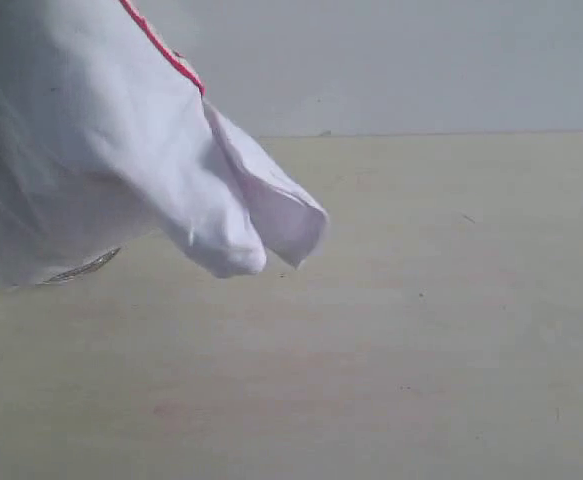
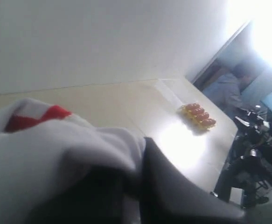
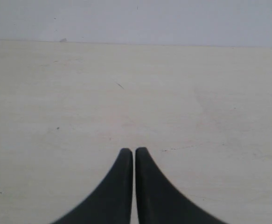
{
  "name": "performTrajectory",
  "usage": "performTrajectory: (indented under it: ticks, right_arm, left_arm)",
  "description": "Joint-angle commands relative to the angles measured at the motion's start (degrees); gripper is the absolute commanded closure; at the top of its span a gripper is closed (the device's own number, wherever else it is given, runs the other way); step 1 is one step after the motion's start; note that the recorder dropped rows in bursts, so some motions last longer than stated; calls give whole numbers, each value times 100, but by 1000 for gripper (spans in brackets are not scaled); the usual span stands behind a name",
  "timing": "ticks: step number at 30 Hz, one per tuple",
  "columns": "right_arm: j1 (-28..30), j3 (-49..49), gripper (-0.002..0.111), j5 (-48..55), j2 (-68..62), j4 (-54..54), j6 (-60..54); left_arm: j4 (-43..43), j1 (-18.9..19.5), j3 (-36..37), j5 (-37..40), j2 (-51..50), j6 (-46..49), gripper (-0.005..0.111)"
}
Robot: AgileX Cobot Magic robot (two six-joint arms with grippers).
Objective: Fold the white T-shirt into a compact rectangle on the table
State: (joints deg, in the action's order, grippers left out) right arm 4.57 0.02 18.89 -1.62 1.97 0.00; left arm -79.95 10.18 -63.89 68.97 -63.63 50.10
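Note:
The white T-shirt [image 1: 91,140] hangs lifted above the table [image 1: 421,330], filling the upper left of the exterior view, with a sleeve end drooping toward the middle and a red edge along its top. In the left wrist view the same white cloth [image 2: 66,144], with a red patch, is bunched right against my left gripper [image 2: 138,158], whose dark fingers [image 2: 173,186] are shut on it. My right gripper [image 3: 134,151] hovers over bare table [image 3: 196,93], shut with nothing between its fingers. Neither gripper shows in the exterior view.
A small pack of orange-red round items [image 2: 198,115] lies near the table's far corner in the left wrist view. Beyond that edge stand dark equipment and a person [image 2: 229,88]. A pale wall [image 1: 421,60] backs the table.

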Motion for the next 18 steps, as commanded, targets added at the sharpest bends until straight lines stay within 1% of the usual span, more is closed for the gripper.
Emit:
performTrajectory:
  ticks: [1,5,7,8,11,15,18]
  right_arm:
    - [38,-2,108,-46,36,11,0]
    - [38,-2,108,-46,36,11,0]
    - [38,-2,108,-46,36,11,0]
    - [38,-2,108,-46,36,11,0]
    - [38,-2,108,-46,36,11,0]
    - [38,-2,108,-46,36,11,0]
    - [38,-2,108,-46,36,11,0]
  left_arm:
    - [-505,-8,-357,99,60,-75,102]
    - [-892,-8,-778,99,60,-319,102]
    - [-877,-8,-768,99,60,-431,102]
    - [-641,-8,-743,99,48,-431,102]
    - [-278,-96,-405,99,-14,-418,102]
    - [-249,-427,37,99,-229,-38,102]
    - [-249,-626,182,99,-301,85,102]
